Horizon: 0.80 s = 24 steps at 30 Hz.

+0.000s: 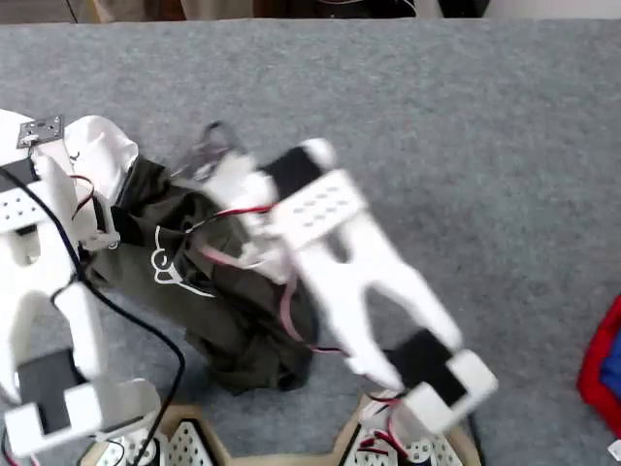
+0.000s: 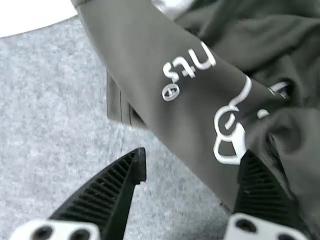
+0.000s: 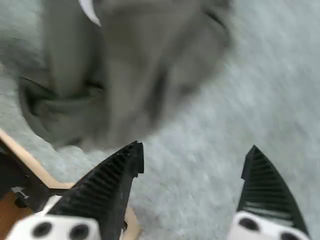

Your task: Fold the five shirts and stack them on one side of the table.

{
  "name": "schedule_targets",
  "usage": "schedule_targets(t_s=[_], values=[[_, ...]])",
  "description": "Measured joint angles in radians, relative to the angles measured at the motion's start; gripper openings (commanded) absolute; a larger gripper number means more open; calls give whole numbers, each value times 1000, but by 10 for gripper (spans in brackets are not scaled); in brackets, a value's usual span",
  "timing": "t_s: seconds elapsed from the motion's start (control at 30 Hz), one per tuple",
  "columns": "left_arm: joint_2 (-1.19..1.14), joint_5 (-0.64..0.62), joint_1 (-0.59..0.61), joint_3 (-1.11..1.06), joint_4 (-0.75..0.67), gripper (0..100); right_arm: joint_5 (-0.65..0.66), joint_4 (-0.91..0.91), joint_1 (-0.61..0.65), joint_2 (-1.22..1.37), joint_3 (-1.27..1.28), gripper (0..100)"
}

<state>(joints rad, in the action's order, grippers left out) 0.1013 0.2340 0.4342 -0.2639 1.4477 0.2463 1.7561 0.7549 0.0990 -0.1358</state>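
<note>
— Where do you have room to move?
— The grey table is open on the far side and to the right, up to a red and blue cloth that is cut off at the right edge. The dark shirt lies crumpled at the near left, between my two arms, and a white cloth touches it on the far left.
— And your hands?
— My left gripper is spread wide and holds nothing. The printed fold of the shirt passes between its fingers; if it touches them I cannot tell. My right gripper is also spread wide and empty, over the table just beside the shirt.
— What is hard to see?
— My right wrist view shows the shirt blurred, and from above my right arm covers part of it
</note>
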Motion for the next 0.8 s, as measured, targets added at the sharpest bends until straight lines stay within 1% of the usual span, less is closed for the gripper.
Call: schedule_targets(t_s=[0.1, 0.2, 0.27, 0.37, 0.4, 0.43, 0.5, 0.53, 0.73, 0.8], values=[[-114, 0, 0, 5, -48, 287, -34, 0, 91, 135, -107, 303], [-216, -2, 0, 26, -63, 213, -44, 0, 140, 264, -215, 258], [-275, 0, 5, 46, -68, 147, -44, 0, 147, 341, -275, 197], [-331, -2, 15, 71, -68, 39, -46, 0, 143, 443, -338, 79], [-347, -2, 15, 78, -68, 13, -46, 0, 140, 473, -347, 37], [-359, -2, 15, 84, -68, 21, -46, 0, 132, 500, -353, 2], [-371, 0, 15, 87, -66, 21, -46, 0, 106, 542, -362, 16], [-373, 0, 15, 87, -66, 18, -46, 0, 91, 554, -364, 5], [-373, 0, 15, 87, -64, 19, -46, 8, -23, 555, -365, 5], [-373, 23, 15, 87, -64, 19, -46, 8, -74, 545, -365, 5]])
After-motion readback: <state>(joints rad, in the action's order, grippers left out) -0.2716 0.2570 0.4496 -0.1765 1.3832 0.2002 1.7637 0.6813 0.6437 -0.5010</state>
